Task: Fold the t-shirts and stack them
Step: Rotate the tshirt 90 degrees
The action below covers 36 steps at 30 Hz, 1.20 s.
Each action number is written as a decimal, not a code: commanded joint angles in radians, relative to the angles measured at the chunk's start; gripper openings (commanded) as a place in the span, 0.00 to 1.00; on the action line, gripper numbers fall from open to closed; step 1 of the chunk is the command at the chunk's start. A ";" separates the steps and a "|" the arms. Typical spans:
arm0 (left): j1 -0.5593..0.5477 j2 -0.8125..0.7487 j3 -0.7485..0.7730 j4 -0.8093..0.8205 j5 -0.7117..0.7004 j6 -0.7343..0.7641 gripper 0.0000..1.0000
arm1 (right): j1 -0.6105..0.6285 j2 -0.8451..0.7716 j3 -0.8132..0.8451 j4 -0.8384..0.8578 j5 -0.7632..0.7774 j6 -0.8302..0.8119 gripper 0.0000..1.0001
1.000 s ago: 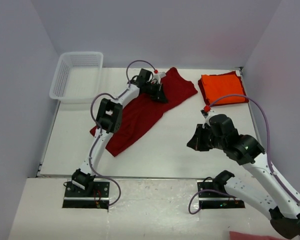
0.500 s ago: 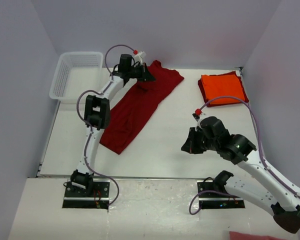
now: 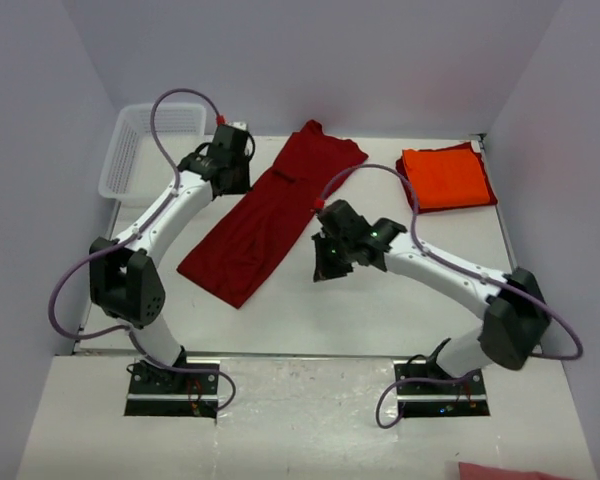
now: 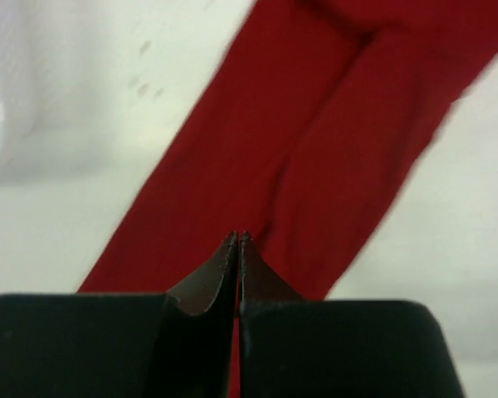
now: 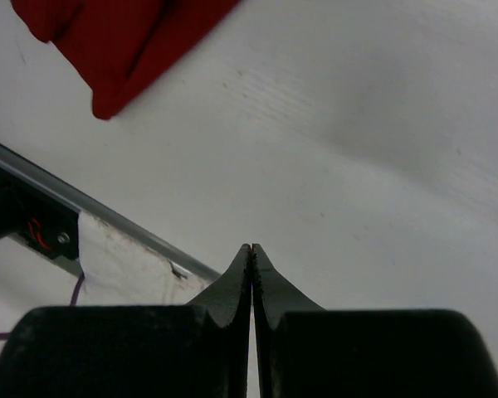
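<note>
I have the crimson t-shirt (image 3: pixel 265 215) lying as a long narrow strip from 12 to 8 o'clock on the table (image 3: pixel 380 305), and the orange t-shirt (image 3: pixel 446 178) folded at 2 o'clock. My left tool (image 4: pixel 237 240) and right tool (image 5: pixel 251 249) are pinched closed and empty. Next, I reckon, I open them, grip the strip's end and fold it shorter.

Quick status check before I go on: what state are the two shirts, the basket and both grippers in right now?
Red t-shirt: folded into a long strip, lying diagonally on the table, not held.
Orange t-shirt: folded, lying flat at the far right corner.
Basket: upright at the far left corner.
Left gripper: shut, holding nothing.
Right gripper: shut, holding nothing, over bare table.
</note>
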 commanded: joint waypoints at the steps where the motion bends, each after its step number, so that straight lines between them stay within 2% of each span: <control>1: 0.057 -0.061 -0.191 -0.090 -0.236 -0.003 0.00 | 0.041 0.197 0.203 0.096 -0.020 -0.064 0.00; 6: 0.148 -0.105 -0.284 -0.089 -0.200 -0.004 0.00 | 0.081 0.405 0.473 0.058 -0.085 -0.095 0.00; 15: 0.204 -0.078 -0.477 0.000 -0.145 -0.049 0.00 | 0.113 0.661 0.665 0.073 -0.220 -0.119 0.00; 28: 0.289 -0.159 -0.523 0.046 -0.068 -0.046 0.00 | 0.148 0.879 0.803 0.099 -0.288 -0.122 0.00; 31: 0.290 -0.194 -0.528 0.051 -0.048 -0.047 0.00 | 0.157 0.896 0.788 0.110 -0.296 -0.118 0.00; 36: 0.290 -0.242 -0.525 0.043 -0.033 -0.049 0.00 | 0.167 0.882 0.655 0.202 -0.310 -0.087 0.00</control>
